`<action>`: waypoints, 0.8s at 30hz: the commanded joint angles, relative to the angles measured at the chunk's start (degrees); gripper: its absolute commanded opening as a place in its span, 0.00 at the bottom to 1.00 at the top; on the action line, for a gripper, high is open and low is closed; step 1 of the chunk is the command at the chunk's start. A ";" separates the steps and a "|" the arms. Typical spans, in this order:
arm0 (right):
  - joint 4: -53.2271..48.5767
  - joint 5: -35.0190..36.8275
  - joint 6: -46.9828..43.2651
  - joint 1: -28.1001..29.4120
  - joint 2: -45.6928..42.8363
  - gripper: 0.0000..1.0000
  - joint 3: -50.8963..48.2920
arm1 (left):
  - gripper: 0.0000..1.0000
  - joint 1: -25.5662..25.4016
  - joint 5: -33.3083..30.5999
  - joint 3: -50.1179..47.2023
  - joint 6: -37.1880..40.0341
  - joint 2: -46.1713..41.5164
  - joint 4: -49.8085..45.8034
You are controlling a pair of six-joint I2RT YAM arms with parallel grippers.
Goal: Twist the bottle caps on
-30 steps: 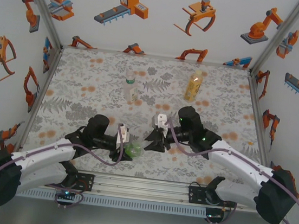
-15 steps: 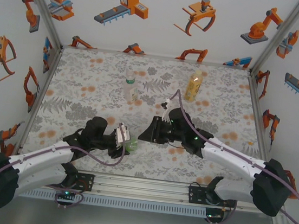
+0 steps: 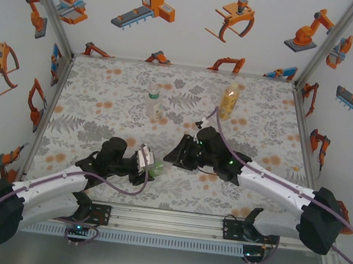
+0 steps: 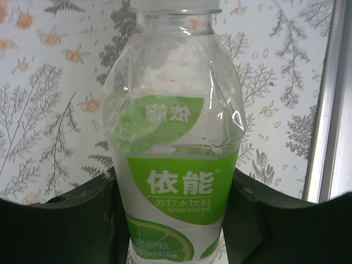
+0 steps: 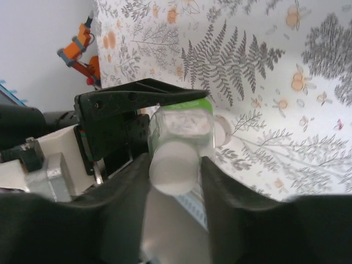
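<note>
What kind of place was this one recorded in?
Probably a lab robot cell: white walls printed with orange robot arms, aluminium frame rails, a floral mat as tabletop.

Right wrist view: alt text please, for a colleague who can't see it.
A white bottle cap sits on the end of a clear, green-labelled bottle, closely flanked by the black fingers of the right gripper. The left gripper clamps the bottle's body, above a grey floral mat.
</note>
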 commanded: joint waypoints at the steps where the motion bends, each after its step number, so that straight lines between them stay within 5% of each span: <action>1: -0.65 -0.56 -15.12 0.57 -3.39 0.55 2.30 | 0.00 -0.35 6.10 2.09 0.96 -0.86 4.52; 8: -4.89 -4.41 -46.06 0.13 -9.56 0.65 4.24 | 0.00 -0.45 9.95 3.09 2.07 -0.14 2.67; 16: -19.08 -21.47 -90.42 0.18 -11.59 0.64 8.07 | 0.00 -0.63 12.50 3.74 2.52 1.20 2.06; 24: -27.15 -27.91 -107.26 0.21 -4.92 0.57 14.07 | 0.00 -0.73 13.09 4.01 2.82 1.45 1.43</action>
